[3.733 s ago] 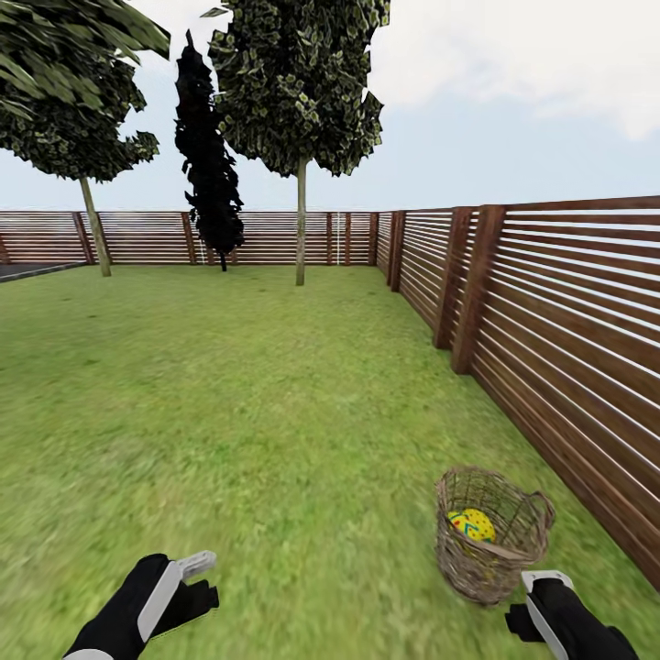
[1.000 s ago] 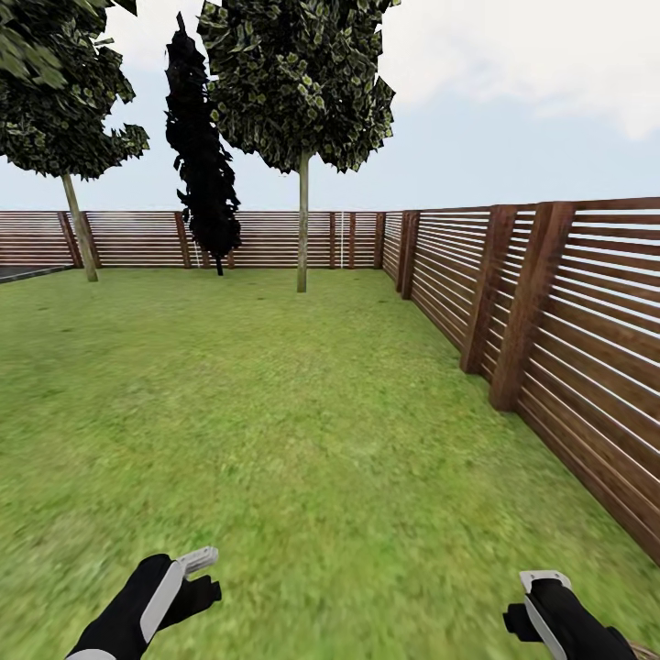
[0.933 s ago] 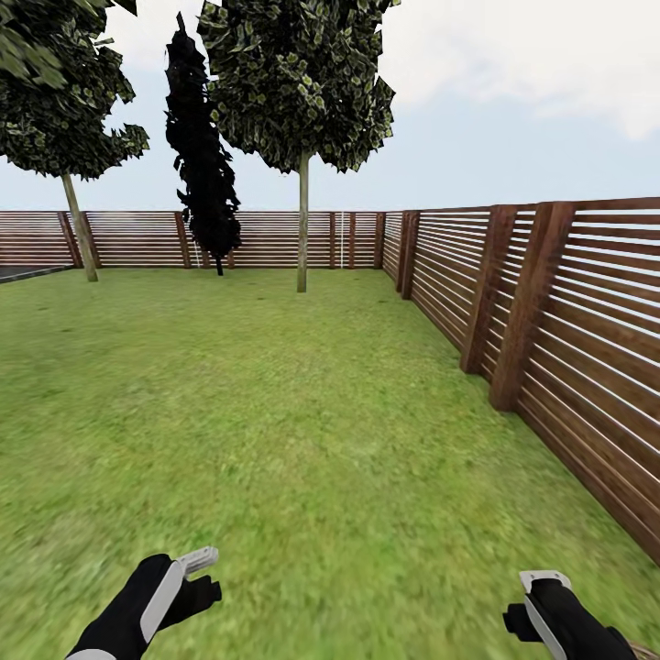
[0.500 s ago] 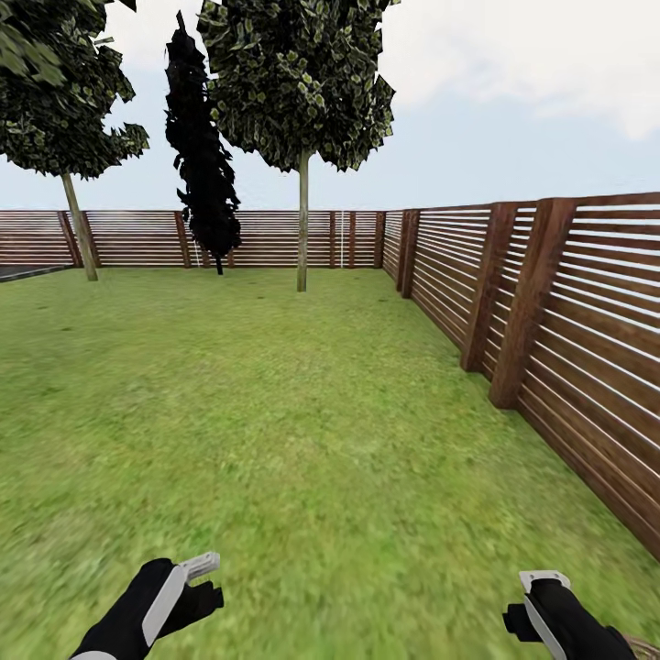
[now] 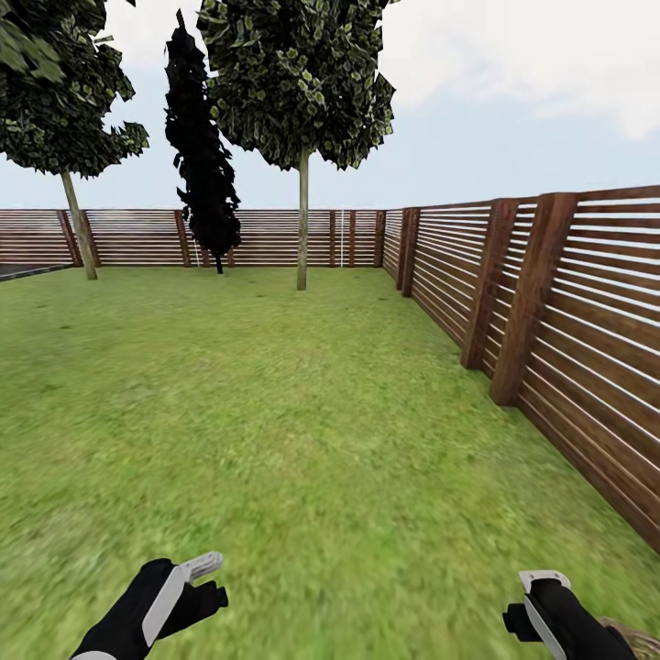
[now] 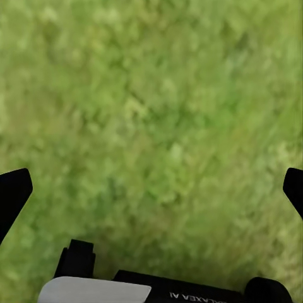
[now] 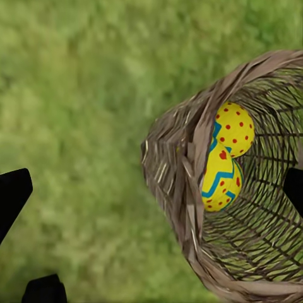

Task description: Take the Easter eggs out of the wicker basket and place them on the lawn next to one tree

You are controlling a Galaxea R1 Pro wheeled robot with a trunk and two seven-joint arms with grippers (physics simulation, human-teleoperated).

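Right gripper (image 7: 151,183) jaws apart above round brown wicker basket (image 7: 183,189); two, maybe three, yellow painted eggs (image 7: 222,167) inside. Left gripper (image 6: 151,189) jaws apart over green grass lawn (image 6: 151,113).

Both arms end in matte black housings. The left gripper (image 5: 197,577) and right gripper (image 5: 532,596) each carry a pale grey plate. Black fingertips (image 6: 14,192) are wedge-shaped; white lettering sits behind the jaws.
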